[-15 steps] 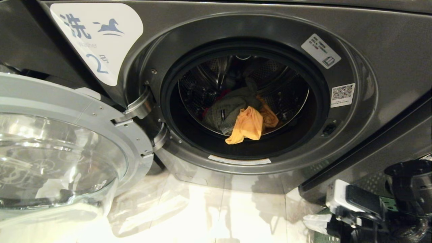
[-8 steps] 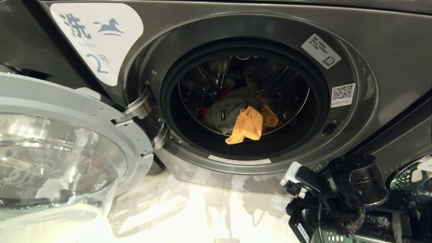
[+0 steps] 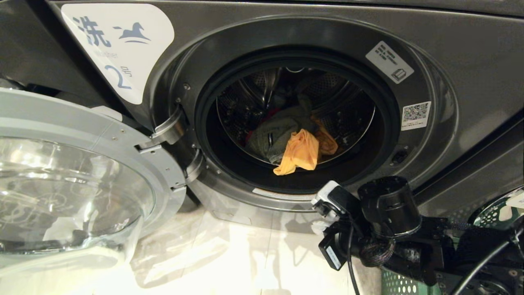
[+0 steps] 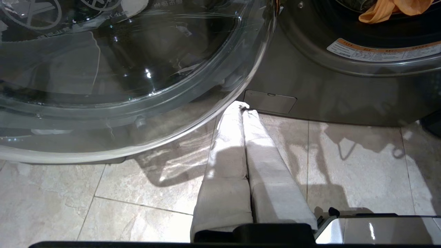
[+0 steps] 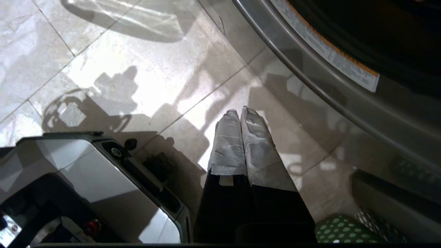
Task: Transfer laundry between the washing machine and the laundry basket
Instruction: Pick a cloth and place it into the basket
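Our right tool (image 5: 241, 115) hangs clenched and empty below the washing machine (image 3: 470, 53) opening; our left tool (image 4: 243, 107) is clenched too.

Right arm up low right, left parked.
My right gripper (image 5: 240, 115) has its taped fingers (image 5: 227, 144) pressed together, empty, aimed downward. My left gripper (image 4: 243, 107) sits low, fingers together, holding nothing.
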Motion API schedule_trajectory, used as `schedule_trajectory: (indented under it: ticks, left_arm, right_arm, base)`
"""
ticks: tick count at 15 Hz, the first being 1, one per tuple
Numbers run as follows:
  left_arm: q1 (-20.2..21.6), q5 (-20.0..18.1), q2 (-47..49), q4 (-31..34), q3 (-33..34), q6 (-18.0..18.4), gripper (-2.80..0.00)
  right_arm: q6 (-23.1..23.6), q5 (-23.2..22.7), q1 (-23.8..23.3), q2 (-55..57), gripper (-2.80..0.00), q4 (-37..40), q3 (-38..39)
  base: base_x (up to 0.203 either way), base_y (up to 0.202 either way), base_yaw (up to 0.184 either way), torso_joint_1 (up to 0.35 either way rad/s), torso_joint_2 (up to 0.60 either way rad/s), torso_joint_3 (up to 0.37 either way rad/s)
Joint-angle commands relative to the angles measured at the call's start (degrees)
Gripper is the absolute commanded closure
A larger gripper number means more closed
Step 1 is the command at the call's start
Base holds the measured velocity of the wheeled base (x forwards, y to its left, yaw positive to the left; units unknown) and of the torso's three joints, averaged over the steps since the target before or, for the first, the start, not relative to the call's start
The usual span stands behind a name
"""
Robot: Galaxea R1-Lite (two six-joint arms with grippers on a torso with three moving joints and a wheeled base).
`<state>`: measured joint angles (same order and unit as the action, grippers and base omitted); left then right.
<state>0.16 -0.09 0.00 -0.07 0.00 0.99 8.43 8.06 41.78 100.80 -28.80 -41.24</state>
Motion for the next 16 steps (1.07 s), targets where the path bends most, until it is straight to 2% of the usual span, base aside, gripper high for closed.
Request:
schedule_trajectory:
  ticks: [1,3,5,6,7,9,13,16]
  left_arm:
    - [0.0,0.0,0.0,0.0,0.0,0.0,0.00]
    - [0.0,0.0,0.0,0.0,0.0,0.1,0.00]
    - [0.0,0.0,0.0,0.0,0.0,0.0,0.00]
    - [0.0,0.0,0.0,0.0,0.0,0.1,0.00]
    - [0.0,0.0,0.0,0.0,0.0,0.0,0.00]
    - [0.0,0.0,0.0,0.0,0.0,0.0,0.00]
    - [0.0,0.0,0.0,0.0,0.0,0.0,0.00]
    - [0.0,0.0,0.0,0.0,0.0,0.0,0.00]
  right_arm:
    - [-0.2,1.5,1.4,1.7,0.00,-0.6,-1.7]
    - [-2.4,7.3,2.6,2.2,0.00,-1.5,-4.2]
    - [-2.5,9.3,2.6,3.0,0.00,-1.2,-6.3]
    - [-2.9,10.7,2.4,4.3,-2.80,-1.2,-7.0]
    - [-3.2,13.4,2.4,5.0,-2.80,-1.2,-8.1]
    - [-3.6,15.6,2.2,8.6,-2.80,-1.8,-11.0]
    - [-7.6,20.2,1.5,17.1,-2.80,-2.2,-22.0]
    - [-9.7,22.7,-1.2,23.5,-2.80,-2.1,-32.5]
  base:
    - [0.000,0.000,0.000,0.000,0.00,0.000]
    - [0.000,0.000,0.000,0.000,0.00,0.000]
    - [0.000,0.000,0.000,0.000,0.00,0.000]
    - [0.000,0.000,0.000,0.000,0.00,0.000]
    - [0.000,0.000,0.000,0.000,0.00,0.000]
    - [0.000,0.000,0.000,0.000,0.00,0.000]
    - [0.000,0.000,0.000,0.000,0.00,0.000]
    - [0.000,0.000,0.000,0.000,0.00,0.000]
